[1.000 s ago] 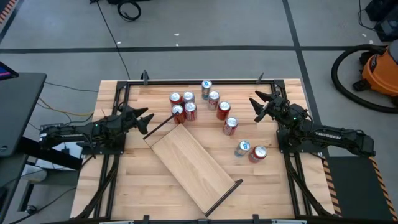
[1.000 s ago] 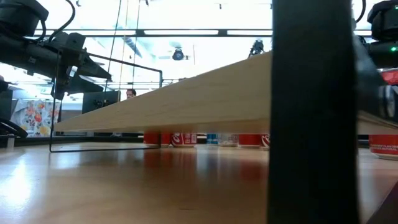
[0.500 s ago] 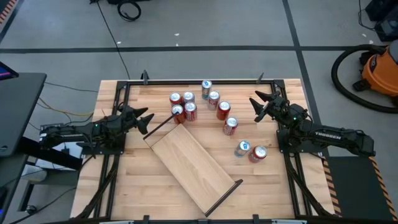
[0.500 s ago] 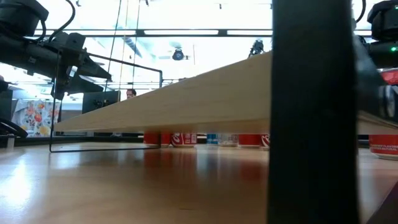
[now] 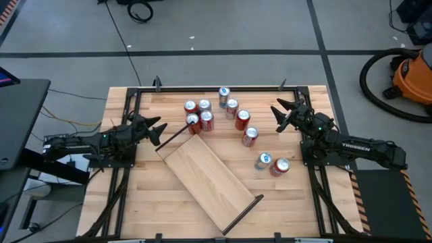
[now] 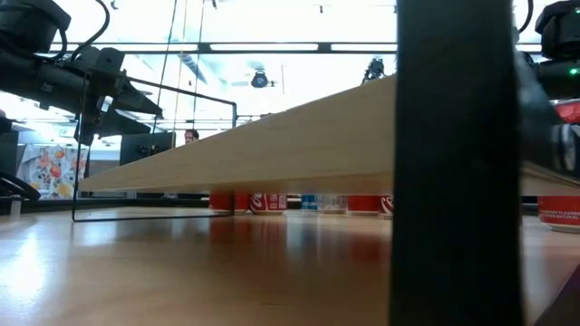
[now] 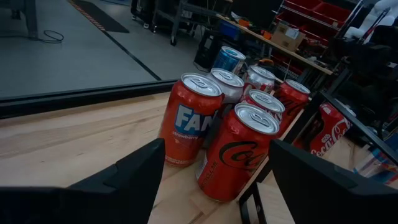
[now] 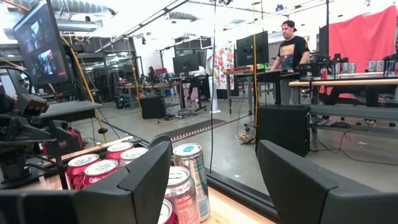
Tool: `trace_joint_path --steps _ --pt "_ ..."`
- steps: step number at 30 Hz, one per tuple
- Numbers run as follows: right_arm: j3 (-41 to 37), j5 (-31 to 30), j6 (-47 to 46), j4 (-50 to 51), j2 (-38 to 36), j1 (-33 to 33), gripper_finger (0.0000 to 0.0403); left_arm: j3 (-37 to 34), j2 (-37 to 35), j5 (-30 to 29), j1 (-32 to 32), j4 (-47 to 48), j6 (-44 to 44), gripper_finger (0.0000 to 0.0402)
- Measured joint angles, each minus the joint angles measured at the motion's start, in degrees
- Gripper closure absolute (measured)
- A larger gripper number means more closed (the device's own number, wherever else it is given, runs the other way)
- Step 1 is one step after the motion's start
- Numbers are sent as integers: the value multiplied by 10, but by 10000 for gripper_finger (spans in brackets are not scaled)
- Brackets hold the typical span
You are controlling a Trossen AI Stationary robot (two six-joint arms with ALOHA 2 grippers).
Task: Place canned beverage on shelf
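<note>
Several drink cans stand upright on the slatted wooden table. A cluster (image 5: 198,113) sits at the far middle, a row (image 5: 237,115) runs toward the right, and two cans (image 5: 271,164) stand nearer the right arm. The shelf (image 5: 208,177), a pale plank with a black rod at each short end, lies slantwise in the table's middle. In the low view the shelf (image 6: 272,149) stands raised on its rods above the tabletop. My left gripper (image 5: 160,132) hovers open at the left, pointing at the cluster (image 7: 236,152). My right gripper (image 5: 275,116) hovers open at the right, holding nothing.
A black metal frame (image 5: 216,88) runs round the table's edges. An orange vacuum with a hose (image 5: 405,74) stands on the floor at the far right. A person (image 8: 292,43) stands in the room beyond the table. Bare tabletop lies near the front left (image 5: 155,202).
</note>
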State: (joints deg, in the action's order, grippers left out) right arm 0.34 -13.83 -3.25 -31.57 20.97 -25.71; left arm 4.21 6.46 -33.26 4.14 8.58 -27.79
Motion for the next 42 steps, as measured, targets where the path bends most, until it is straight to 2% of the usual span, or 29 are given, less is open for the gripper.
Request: trace_joint_path --steps 17,22,30,33,42 --pt "0 0 0 0 0 0 151 0 0 0 0 0 0 104" --pt "0 0 0 0 0 0 151 0 0 0 0 -41 -46 104" --pt "0 0 0 0 0 0 151 0 0 -6 3 -84 -11 104" --pt "0 -21 -3 -8 1 0 151 0 1 -6 3 -81 4 104" --pt "0 -24 -54 -40 1 0 151 0 3 -15 2 -79 -10 104"
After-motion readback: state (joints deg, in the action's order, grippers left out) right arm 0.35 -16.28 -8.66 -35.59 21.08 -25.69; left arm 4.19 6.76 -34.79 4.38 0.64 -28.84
